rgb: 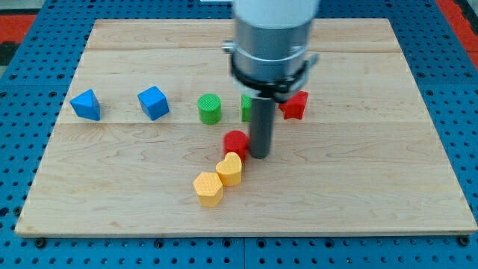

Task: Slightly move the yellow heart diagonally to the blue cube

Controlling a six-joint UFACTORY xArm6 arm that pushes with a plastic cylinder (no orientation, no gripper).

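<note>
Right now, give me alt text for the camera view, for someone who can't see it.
My tip rests on a wooden board, just right of a red cylinder and up-right of the yellow heart, which touches a yellow hexagon. Across the view's top sit a blue triangular block, blue cube, green cylinder, a partly hidden green block and a red star.

Two blue blocks [86,104] [153,102] sit at the frame's left, a green cylinder [210,108] at centre, a red cylinder [236,141], a red star [295,105], a yellow heart [230,169], a yellow block [208,188]; pale striped wooden board [373,149].
</note>
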